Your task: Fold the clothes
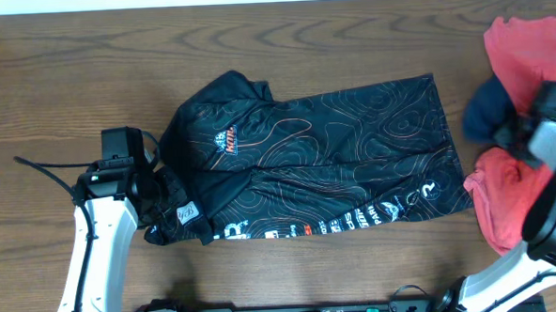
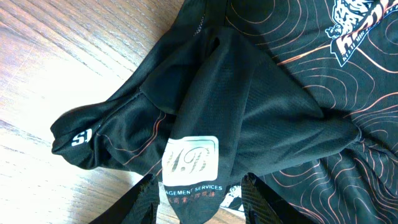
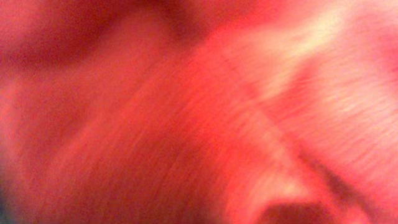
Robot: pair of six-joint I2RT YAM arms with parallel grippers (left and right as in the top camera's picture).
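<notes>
The black jersey (image 1: 325, 154) lies spread flat on the wooden table, collar to the left and white hem lettering along the front edge. Its orange-white chest logo (image 1: 226, 139) faces up. My left gripper (image 1: 160, 203) is at the jersey's front-left sleeve. In the left wrist view the fingers (image 2: 199, 202) stand partly open, with the sleeve end and its white patch (image 2: 191, 158) between them. My right gripper (image 1: 540, 130) is down over the red T-shirt at the far right. Its fingers are hidden, and the right wrist view shows only blurred red cloth (image 3: 199, 112).
A coral-red T-shirt (image 1: 527, 42) lies crumpled at the right edge with a navy-blue garment (image 1: 483, 114) beside it, close to the jersey's right end. Bare wooden table (image 1: 68, 80) lies to the left and behind the jersey.
</notes>
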